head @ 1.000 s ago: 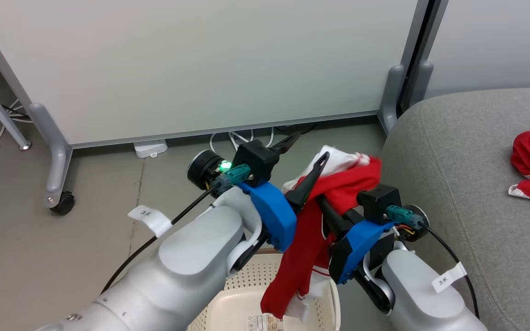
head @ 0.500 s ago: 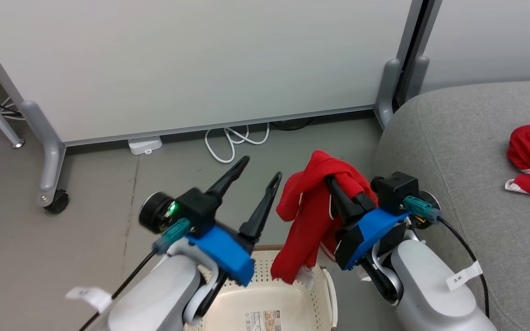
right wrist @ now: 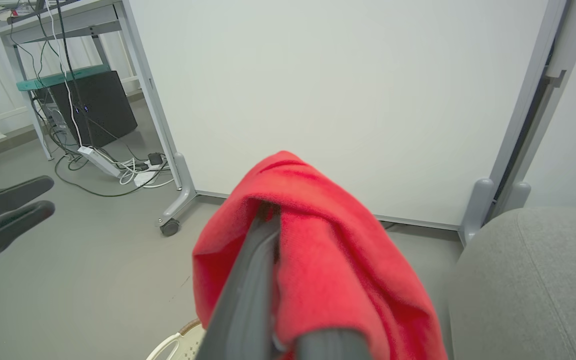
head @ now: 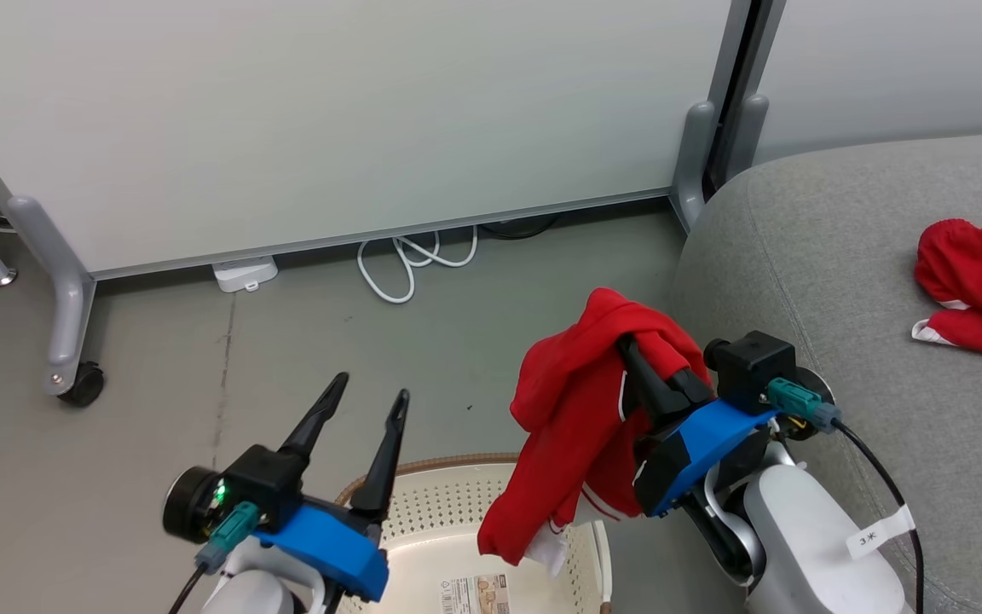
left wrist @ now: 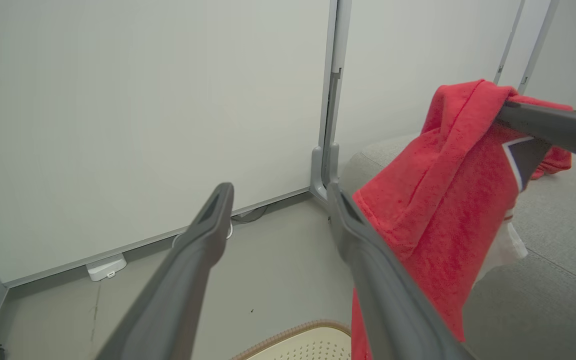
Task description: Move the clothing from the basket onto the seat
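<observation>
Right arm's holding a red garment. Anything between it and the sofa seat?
Nothing visible. The held garment hangs from the right gripper just beside the seat, whose near part is bare; another red garment lies farther along it. The left gripper is open on the opposite side.

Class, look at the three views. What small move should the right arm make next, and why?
Probably swing the right pincer rightward over the light grey fabric sofa. It is shut on the soft red garment, which hangs over the cream perforated plastic basket, beside the sofa's edge and not above its cushion. The left pincer stands open, holding nothing.
</observation>
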Controlling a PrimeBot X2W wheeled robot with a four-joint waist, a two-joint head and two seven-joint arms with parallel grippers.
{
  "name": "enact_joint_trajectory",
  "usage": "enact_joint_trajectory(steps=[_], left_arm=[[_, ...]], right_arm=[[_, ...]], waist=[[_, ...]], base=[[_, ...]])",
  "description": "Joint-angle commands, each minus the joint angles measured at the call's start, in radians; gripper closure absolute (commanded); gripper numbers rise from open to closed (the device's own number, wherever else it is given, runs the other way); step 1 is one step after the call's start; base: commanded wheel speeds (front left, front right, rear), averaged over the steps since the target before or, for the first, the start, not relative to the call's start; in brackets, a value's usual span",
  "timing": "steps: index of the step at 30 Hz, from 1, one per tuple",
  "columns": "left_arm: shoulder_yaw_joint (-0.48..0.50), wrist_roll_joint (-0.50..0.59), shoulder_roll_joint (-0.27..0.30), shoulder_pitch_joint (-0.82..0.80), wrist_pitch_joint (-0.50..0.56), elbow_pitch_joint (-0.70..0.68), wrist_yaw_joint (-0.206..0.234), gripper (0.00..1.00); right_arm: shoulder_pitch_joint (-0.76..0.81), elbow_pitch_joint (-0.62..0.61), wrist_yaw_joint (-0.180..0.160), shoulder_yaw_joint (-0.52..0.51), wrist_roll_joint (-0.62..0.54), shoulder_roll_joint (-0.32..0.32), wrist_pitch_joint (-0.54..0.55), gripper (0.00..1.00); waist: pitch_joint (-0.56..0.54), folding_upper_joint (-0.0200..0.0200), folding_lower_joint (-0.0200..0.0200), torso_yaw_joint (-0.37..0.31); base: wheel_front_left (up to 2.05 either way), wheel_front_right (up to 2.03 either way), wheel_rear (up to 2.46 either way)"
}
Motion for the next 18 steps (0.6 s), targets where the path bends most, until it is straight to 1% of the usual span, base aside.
enact_joint_trajectory(steps=[1, 2, 6, 10, 14, 18], left_arm=[[0.031, 0.013, -0.006, 0.027, -0.002, 0.0, -0.007, 0.0], [0.031, 0.013, -0.006, 0.027, -0.002, 0.0, -0.007, 0.0], [0.105, 0.039, -0.02, 0.068, -0.002, -0.006, -0.023, 0.0], [0.155, 0.073, -0.039, 0.09, -0.002, -0.011, -0.043, 0.0], [0.188, 0.101, -0.058, 0.106, -0.002, -0.013, -0.059, 0.0], [0.214, 0.125, -0.07, 0.111, -0.003, -0.015, -0.074, 0.0]], right_arm=[[0.016, -0.016, 0.0, -0.008, -0.006, -0.001, 0.006, 1.0], [0.016, -0.016, 0.0, -0.008, -0.006, -0.001, 0.006, 1.0], [0.036, -0.047, 0.0, -0.021, -0.012, -0.001, 0.024, 1.0], [0.054, -0.069, 0.0, -0.037, -0.018, -0.001, 0.033, 1.0], [0.067, -0.088, 0.0, -0.047, -0.016, -0.001, 0.04, 1.0], [0.074, -0.103, 0.0, -0.051, -0.009, -0.001, 0.045, 1.0]], waist=[[0.001, 0.0, 0.0, -0.005], [0.001, 0.0, 0.0, -0.005], [0.002, 0.0, 0.0, -0.014], [0.002, 0.0, 0.0, -0.021], [0.006, 0.0, 0.0, -0.033], [0.016, 0.0, 0.0, -0.059]], base=[[0.0, 0.0, 0.0], [0.0, 0.0, 0.0], [0.0, 0.0, 0.0], [0.0, 0.0, 0.0], [0.0, 0.0, 0.0], [0.0, 0.0, 0.0]])
